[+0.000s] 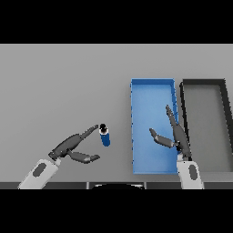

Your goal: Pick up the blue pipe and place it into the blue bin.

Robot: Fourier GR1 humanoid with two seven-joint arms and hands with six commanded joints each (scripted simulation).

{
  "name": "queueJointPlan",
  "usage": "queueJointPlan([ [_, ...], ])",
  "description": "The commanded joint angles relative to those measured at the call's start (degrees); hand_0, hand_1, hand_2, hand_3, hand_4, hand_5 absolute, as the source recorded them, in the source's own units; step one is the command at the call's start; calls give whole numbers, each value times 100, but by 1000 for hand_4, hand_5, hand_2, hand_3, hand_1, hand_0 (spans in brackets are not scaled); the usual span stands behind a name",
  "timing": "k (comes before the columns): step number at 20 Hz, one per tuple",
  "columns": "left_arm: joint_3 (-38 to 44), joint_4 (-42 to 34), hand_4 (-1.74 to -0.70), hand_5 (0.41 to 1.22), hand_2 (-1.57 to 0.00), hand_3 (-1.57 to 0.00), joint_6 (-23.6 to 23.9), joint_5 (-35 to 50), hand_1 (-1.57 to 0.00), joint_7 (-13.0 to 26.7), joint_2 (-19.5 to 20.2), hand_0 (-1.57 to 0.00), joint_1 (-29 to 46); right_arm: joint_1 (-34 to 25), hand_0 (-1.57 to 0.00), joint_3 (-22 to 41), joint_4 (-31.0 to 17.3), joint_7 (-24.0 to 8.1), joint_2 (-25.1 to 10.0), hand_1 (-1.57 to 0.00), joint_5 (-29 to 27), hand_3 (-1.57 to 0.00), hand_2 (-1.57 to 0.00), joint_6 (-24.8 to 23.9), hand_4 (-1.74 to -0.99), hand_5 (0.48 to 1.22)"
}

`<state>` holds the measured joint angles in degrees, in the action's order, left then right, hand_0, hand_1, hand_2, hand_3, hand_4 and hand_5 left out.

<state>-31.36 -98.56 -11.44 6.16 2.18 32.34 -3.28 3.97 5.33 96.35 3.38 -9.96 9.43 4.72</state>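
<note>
The blue pipe (pixel 104 135), short with a dark end cap, stands upright on the grey table just left of the blue bin (pixel 152 98). My left hand (pixel 73 146) is low at the left with its fingers straight; the fingertips (pixel 93 129) reach close to the pipe's capped end, the thumb spread below it. My right hand (pixel 175 136) hovers open over the bin's right half, fingers pointing away from me, thumb out to the left.
A dark grey bin (pixel 207 84) stands right beside the blue bin, along the table's right side. The table's front edge runs just below both forearms.
</note>
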Motion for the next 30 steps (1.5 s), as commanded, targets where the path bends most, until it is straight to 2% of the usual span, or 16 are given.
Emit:
queueJointPlan([
  [1,-4,87,-1141,479,1,1,12,-30,1,-66,-74,1,-73,-23,1,-16,49,-45,-3,1,-25,1,1,-6,-1209,567],
  [3,-141,191,-1149,486,1,1,95,-142,1,-124,-371,1,-162,-31,1,-54,72,-63,-2,1,-96,1,1,12,-1211,560],
  [7,-180,967,-1126,487,1,1,288,-327,1,-117,-978,1,-504,26,1,-45,33,-60,-3,1,-86,1,1,37,-1205,554],
  [9,-206,1151,-1130,493,1,1,329,-328,1,-239,-1187,1,-514,65,1,-62,44,99,-20,1,-120,1,1,67,-1203,551],
  [12,-182,1607,-1120,494,1,1,411,-437,1,-466,-1406,1,-630,126,1,-34,96,143,23,1,-106,1,1,41,-1201,548],
  [15,-217,1909,-1098,517,-23,0,479,-561,1,-712,-1612,1,-757,42,1,-83,63,7,-20,1,-102,1,1,20,-1195,548],
  [17,-138,2000,-1137,567,-87,-44,358,-338,1,-845,-1750,1,-821,78,1,-93,38,-23,-26,1,-131,1,1,47,-1188,550],
  [18,-122,2025,-1176,601,-166,-108,309,-189,-44,-780,-1893,1,-830,56,1,-94,24,1,-57,1,-84,1,1,35,-1186,554],
  [20,-88,2041,-1268,675,-417,-345,268,-16,-248,-803,-2054,-39,-823,79,1,-80,43,79,-8,1,-146,1,1,65,-1196,560],
  [21,-87,2027,-1301,784,-578,-590,250,64,-411,-835,-2117,-179,-766,97,1,-95,100,62,-32,1,-146,1,1,56,-1192,560],
  [22,-37,2110,-1383,872,-777,-777,276,123,-642,-815,-2207,-418,-820,151,1,-80,112,92,-39,1,-108,1,1,47,-1191,561],
  [23,-78,2058,-1450,941,-936,-914,340,58,-828,-809,-2239,-648,-781,121,1,-62,87,40,-19,1,-98,1,1,48,-1189,562],
  [25,-153,1943,-1551,1042,-1164,-1112,353,-18,-1095,-835,-2285,-981,-695,70,1,-90,29,40,-57,1,-68,1,1,32,-1182,562],
  [27,-215,1881,-1617,1106,-1311,-1258,316,-20,-1266,-926,-2208,-1193,-655,87,1,-94,44,95,-46,1,-65,1,1,10,-1178,561],
  [29,-311,1815,-1561,1148,-1404,-1370,490,-170,-1376,-819,-2264,-1329,-656,22,1,-92,-3,12,-39,1,-52,1,1,1,-1176,559],
  [30,-306,1822,-1541,1162,-1438,-1411,514,-197,-1415,-942,-2240,-1378,-641,42,1,-77,2,15,-28,1,-61,1,1,17,-1176,559],
])
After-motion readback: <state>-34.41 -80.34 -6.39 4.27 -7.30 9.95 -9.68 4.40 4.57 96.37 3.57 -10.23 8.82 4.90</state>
